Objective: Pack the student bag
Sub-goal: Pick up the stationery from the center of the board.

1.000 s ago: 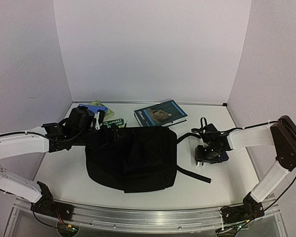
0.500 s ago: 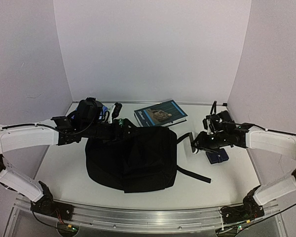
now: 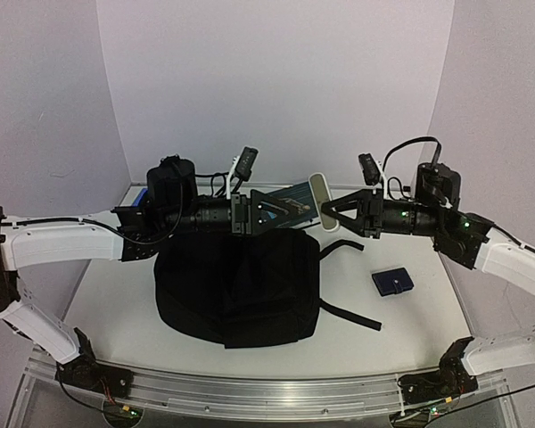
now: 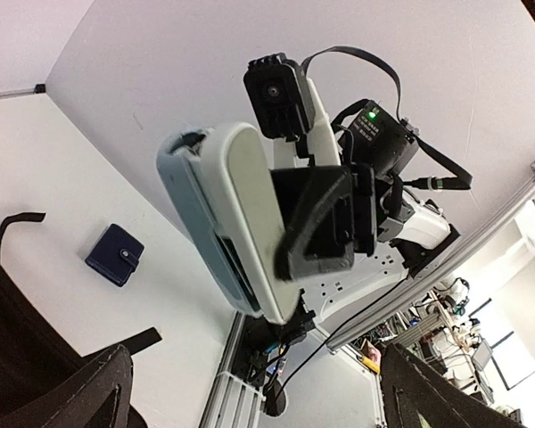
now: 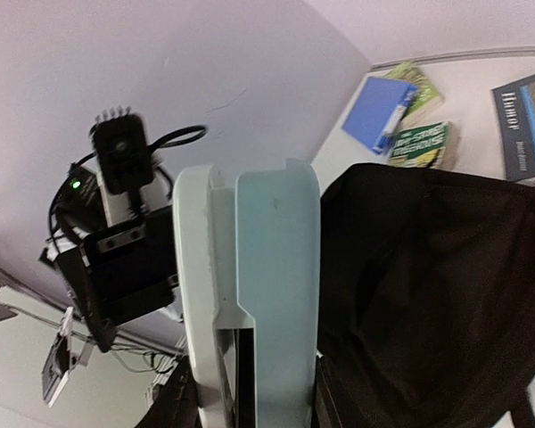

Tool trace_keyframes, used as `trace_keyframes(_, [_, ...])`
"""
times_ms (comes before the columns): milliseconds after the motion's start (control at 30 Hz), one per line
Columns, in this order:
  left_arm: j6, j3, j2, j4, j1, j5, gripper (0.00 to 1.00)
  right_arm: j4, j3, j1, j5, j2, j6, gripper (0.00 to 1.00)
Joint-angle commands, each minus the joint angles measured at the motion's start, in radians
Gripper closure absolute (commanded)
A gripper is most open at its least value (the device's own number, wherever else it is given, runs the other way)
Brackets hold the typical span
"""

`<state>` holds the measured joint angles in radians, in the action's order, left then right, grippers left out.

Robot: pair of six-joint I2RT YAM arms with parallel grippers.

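As right end effector (image 3: 328,212) clamps 1 pale case (image 3: 318,189), left end effector (image 3: 281,214) gapes; blue pouch (image 3: 392,283) near student bag (image 3: 236,285).

The student bag (image 3: 236,285) is soft black cloth, matt and creased. The pale case (image 5: 259,294) looks like smooth plastic; the table (image 3: 410,330) is smooth matt white.

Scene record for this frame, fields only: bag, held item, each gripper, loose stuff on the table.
bag: large black fabric backpack, flat on white table
held item: white and pale-green oblong case, in the air between the grippers
right gripper: shut on the case
left gripper: open, empty, facing the case
loose: small dark-blue pouch right of bag; blue-covered book beyond bag's far edge
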<state>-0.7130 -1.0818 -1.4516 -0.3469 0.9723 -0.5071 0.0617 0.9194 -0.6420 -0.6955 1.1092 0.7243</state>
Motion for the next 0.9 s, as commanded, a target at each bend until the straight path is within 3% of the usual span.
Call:
trace_keyframes(0, [-0.037, -0.05, -0.037, -0.155, 0.02, -0.037, 0.04, 0.224, 0.014, -0.085, -0.122, 0.021, 0.071, 0.76])
trace_keyframes(267, [-0.073, -0.034, -0.05, -0.288, 0.032, -0.066, 0.08, 0.263, 0.03, -0.158, -0.131, 0.073, 0.075, 0.77])
trace_keyframes(433, [-0.082, -0.021, -0.038, -0.295, 0.031, -0.054, 0.29, 0.276, 0.017, -0.16, -0.129, 0.074, 0.082, 0.77])
trace_keyframes(600, [-0.094, -0.008, -0.031, -0.323, 0.031, -0.052, 0.38, 0.289, 0.01, -0.161, -0.132, 0.067, 0.09, 0.77])
trace_keyframes(867, [-0.133, -0.001, -0.056, -0.382, 0.031, -0.067, 0.66, 0.293, -0.019, -0.161, -0.123, 0.061, 0.09, 0.69])
